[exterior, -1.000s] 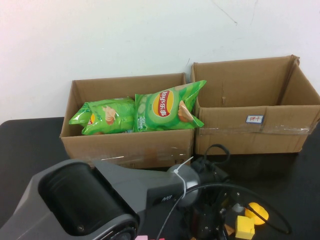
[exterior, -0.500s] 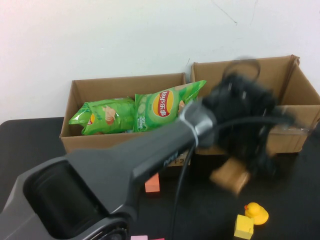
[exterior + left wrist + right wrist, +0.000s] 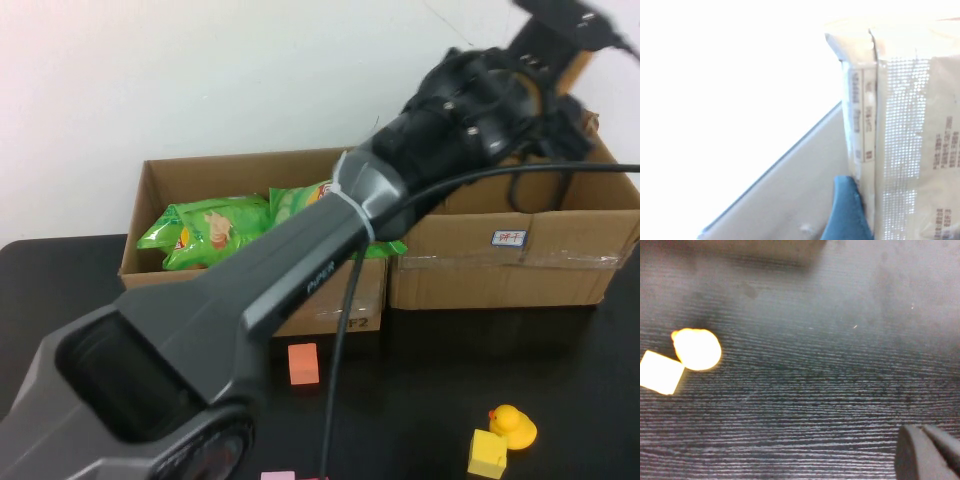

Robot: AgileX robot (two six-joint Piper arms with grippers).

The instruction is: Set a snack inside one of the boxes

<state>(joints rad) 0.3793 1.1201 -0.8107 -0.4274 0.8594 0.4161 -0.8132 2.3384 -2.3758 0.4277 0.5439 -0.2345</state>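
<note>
Left arm (image 3: pixel 300 280) stretched long on a diagonal from the near-left corner up to the far right, wrist raised above the right box (image 3: pixel 520 250). Left gripper (image 3: pixel 560 40) at the top edge of the high view, over that box's back wall. Wrist view shows its blue finger (image 3: pixel 845 212) pressed against a pale snack pack (image 3: pixel 905 130), so the jaws are partly spread and clamped on the snack pack. Pack is held in the air, not in either box.

Left box (image 3: pixel 250 290) holds two green chip bags (image 3: pixel 210 230), partly hidden behind the arm.

Right gripper (image 3: pixel 930 452) high over the black table (image 3: pixel 815 390), fingers closed together, empty.

On the table: orange block (image 3: pixel 303 363), yellow duck (image 3: pixel 513 425) touching yellow block (image 3: pixel 488 453).
</note>
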